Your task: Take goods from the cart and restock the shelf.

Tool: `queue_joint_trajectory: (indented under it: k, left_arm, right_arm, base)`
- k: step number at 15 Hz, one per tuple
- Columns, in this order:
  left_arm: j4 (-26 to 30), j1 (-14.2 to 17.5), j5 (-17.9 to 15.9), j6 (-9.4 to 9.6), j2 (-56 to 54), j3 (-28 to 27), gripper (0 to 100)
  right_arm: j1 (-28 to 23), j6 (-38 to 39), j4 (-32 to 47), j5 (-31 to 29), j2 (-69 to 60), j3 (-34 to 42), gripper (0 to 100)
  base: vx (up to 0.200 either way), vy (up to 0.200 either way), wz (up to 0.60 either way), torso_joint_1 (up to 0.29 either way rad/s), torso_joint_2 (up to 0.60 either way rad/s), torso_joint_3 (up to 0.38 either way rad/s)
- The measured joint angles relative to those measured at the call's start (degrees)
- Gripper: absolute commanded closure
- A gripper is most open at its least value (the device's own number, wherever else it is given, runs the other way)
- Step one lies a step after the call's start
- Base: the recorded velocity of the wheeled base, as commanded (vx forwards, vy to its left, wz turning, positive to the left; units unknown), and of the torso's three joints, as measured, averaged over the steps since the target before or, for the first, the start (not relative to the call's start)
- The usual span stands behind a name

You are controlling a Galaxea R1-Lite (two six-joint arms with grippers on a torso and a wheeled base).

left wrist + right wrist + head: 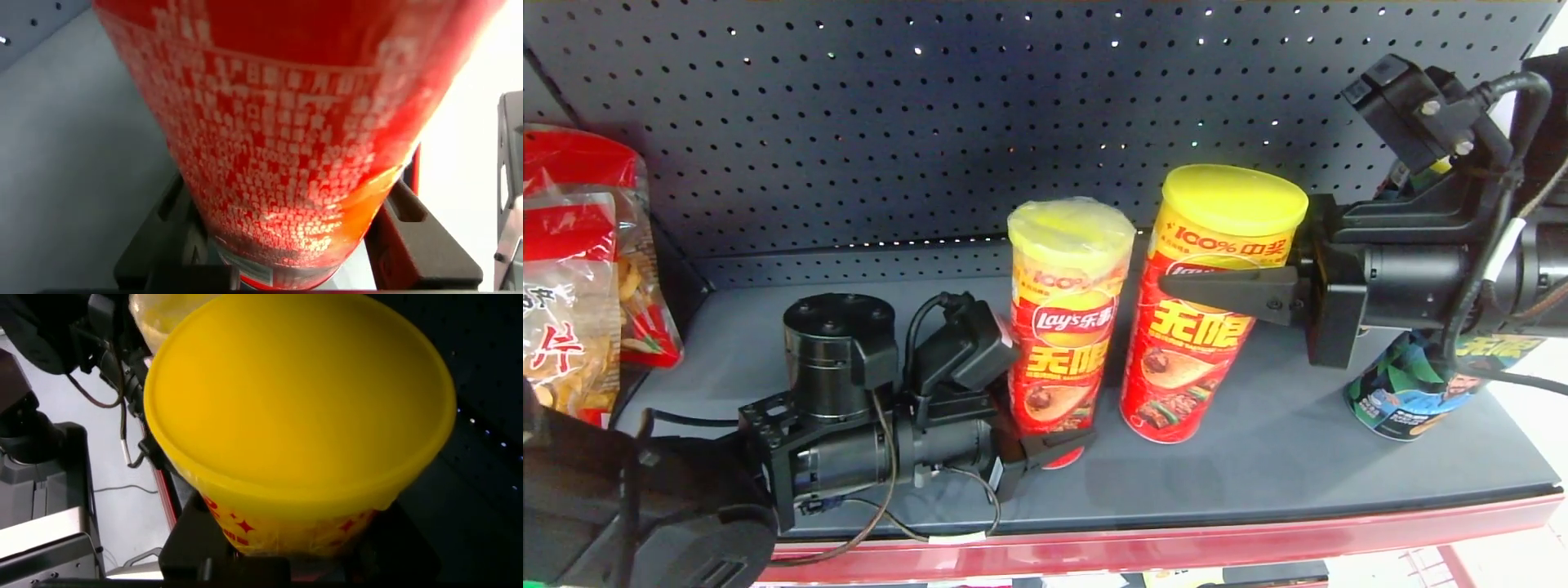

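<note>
Two red chip cans with yellow lids stand upright side by side on the grey shelf board point(1258, 474). At the base of the left can point(1062, 327), my left gripper point(1058, 437) lies low on the board, its fingers on either side of the can. The left wrist view shows that can point(286, 122) filling the gap between the dark fingers point(155, 241). My right gripper point(1217, 261) comes in from the right and is shut on the upper half of the right can point(1201, 343). That can's lid point(294, 408) sits just before the right wrist camera.
Red and clear snack bags point(572, 269) fill the shelf's left end. A dark can with green print point(1405, 400) stands at the right, under my right arm. A perforated panel point(931, 122) closes the back, and a red lip point(1176, 543) runs along the front edge.
</note>
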Motion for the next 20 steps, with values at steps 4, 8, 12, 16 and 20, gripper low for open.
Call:
queue_joint_trajectory:
  k: [4, 8, 12, 16, 20]
  left_arm:
    - [0.0, -1.07, 0.0, -0.18, 1.56, -0.88, 100]
    - [-0.06, -1.56, -0.02, -0.21, 1.89, -0.33, 100]
    - [0.09, -1.34, -0.02, -0.24, 1.65, 2.05, 0]
    - [-0.09, -0.35, 0.0, -0.24, 1.21, 3.89, 0]
    - [-0.11, 0.91, -0.02, -0.18, -0.61, 6.7, 0]
  right_arm:
    - [-0.77, 0.0, -0.09, 0.0, 0.52, -0.15, 100]
    - [-1.67, 0.0, -0.15, 0.02, 1.19, -0.45, 100]
    - [-1.82, -0.02, -0.2, 0.09, 1.5, -0.43, 100]
    - [-1.79, -0.09, -0.24, 0.11, 1.83, -0.45, 100]
    - [-1.73, -0.09, -0.24, 0.09, 1.94, -0.48, 100]
  base:
    - [0.0, 0.0, 0.0, 0.0, 0.0, 0.0]
    - [0.0, 0.0, 0.0, 0.0, 0.0, 0.0]
    - [0.0, 0.0, 0.0, 0.0, 0.0, 0.0]
    - [0.0, 0.0, 0.0, 0.0, 0.0, 0.0]
    - [0.0, 0.0, 0.0, 0.0, 0.0, 0.0]
